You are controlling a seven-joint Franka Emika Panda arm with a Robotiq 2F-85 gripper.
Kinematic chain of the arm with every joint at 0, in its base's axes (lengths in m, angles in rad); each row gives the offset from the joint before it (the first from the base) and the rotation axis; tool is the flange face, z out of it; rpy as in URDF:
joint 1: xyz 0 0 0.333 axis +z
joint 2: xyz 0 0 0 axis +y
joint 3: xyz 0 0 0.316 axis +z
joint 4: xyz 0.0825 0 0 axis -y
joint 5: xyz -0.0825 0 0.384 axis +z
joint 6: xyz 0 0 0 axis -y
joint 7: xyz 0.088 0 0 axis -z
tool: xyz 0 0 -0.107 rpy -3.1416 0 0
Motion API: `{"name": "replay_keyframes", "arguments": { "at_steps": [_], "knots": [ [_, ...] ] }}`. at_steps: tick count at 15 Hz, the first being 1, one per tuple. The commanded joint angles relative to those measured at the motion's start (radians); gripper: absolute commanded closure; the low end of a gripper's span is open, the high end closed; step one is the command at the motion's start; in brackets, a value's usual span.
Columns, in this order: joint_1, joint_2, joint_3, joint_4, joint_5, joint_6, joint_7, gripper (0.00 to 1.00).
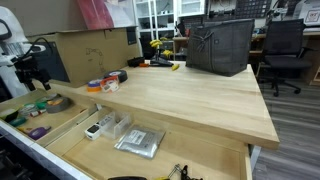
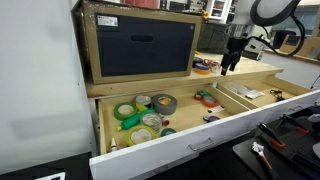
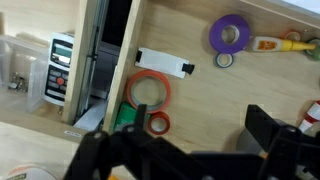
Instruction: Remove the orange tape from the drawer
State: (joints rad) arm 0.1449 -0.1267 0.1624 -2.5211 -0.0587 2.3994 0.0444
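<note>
In an exterior view, the gripper is seen hanging over the open drawer, at 9 o'clock of the counter; the orange tape cannot be made out there.

In an exterior view, the orange tape is found lying in the drawer, at 7 o'clock of the gripper and apart from it.

In the wrist view, the gripper is shown spread wide and empty, with the orange tape at its 11 o'clock. Nothing is judged done; descent, grasp and lift-out are left.

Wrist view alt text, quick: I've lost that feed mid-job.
The open gripper hovers over the drawer, with the orange tape lying flat on the wood floor next to a green item. A purple roll lies farther along.
</note>
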Motion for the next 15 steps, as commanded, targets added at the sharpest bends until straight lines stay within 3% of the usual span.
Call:
{"name": "replay_keyframes", "arguments": {
  "at_steps": [1, 7, 10, 15],
  "knots": [
    [0.004, -0.005, 0.001, -0.05, -0.029, -0.013, -0.007, 0.0],
    [0.001, 0.006, 0.0, -0.05, -0.031, 0.009, 0.012, 0.0],
    [0.001, 0.01, 0.008, -0.092, -0.05, 0.15, 0.072, 0.0],
    [0.018, 0.081, 0.005, -0.165, 0.027, 0.331, 0.019, 0.0]
  ]
}}
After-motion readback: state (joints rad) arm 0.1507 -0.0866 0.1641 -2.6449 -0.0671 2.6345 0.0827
